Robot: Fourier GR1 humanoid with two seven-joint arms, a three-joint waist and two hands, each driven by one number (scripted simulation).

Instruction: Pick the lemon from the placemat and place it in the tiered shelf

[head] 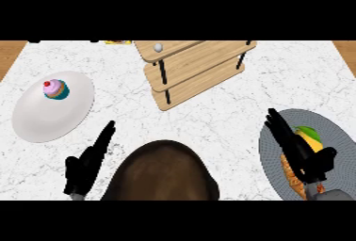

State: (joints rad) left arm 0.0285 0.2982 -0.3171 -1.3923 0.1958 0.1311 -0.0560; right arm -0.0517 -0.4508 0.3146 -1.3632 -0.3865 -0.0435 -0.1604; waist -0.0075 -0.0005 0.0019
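The lemon (310, 140) lies on the grey placemat (342, 136), well to the right of the 3-tier shelf (195, 66) and below it. The right hand (295, 148) is just beside it, fingers straight, thumb spread, holding nothing; it looks set to close round the lemon. The left hand (87, 162) rests open, below and left of the shelf.

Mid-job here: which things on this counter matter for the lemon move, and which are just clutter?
In the job: lemon, grey placemat, tiered shelf, right hand open by the lemon.

Lying about: white plate with cupcake, brown rounded object, orange item on the placemat, small ball on the shelf.
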